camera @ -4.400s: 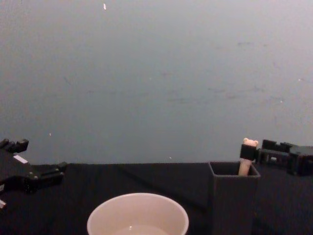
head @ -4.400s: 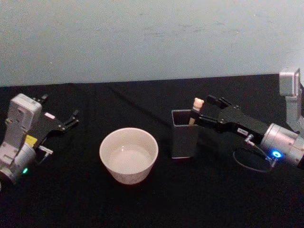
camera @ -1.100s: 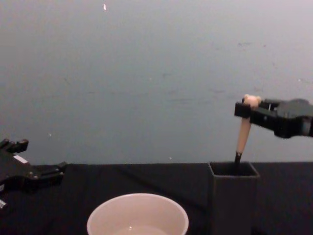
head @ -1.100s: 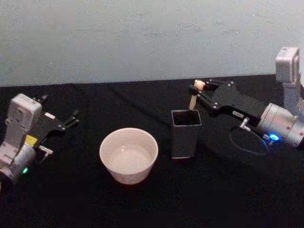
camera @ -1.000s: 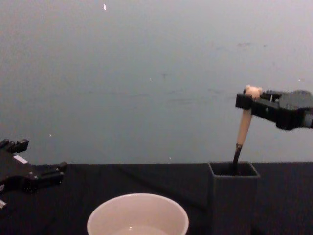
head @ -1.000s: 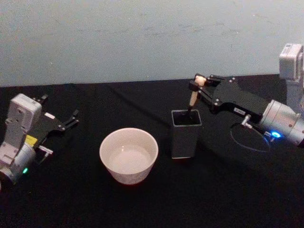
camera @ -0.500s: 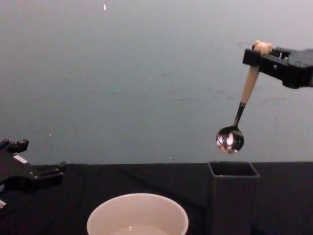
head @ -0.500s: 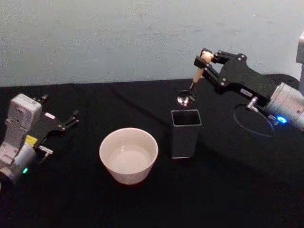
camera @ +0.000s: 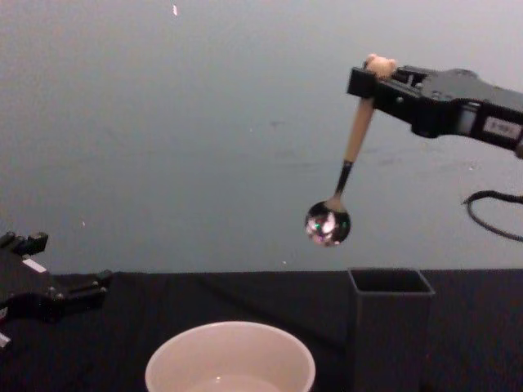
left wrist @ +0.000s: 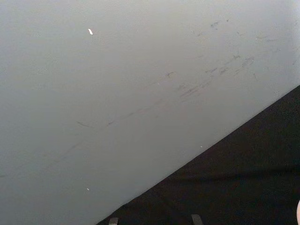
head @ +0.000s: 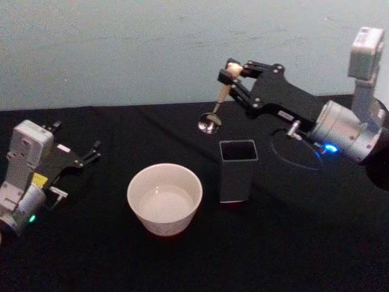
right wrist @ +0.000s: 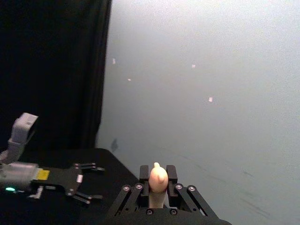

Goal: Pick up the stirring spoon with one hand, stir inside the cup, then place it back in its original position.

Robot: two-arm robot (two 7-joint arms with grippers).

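We see the right claw [head: 232, 72] raised above the bench [head: 292, 243], pinching the stirring spoon [head: 219, 101] at the top of its beige handle, just under the bear head. The spoon hangs tilted in the air, and its shiny bowl [camera: 328, 223] is the lowest part. The bowl is clear of everything: above and to the left of the dark grey square holder [head: 236, 173], and up and behind the right side of the cup [head: 131, 193]. The cup stands upright on the bench just left of the holder, close to it but not touching. The left claw [head: 78, 136] rests low at the left edge of the bench, fingers spread, holding nothing, well apart from the cup.
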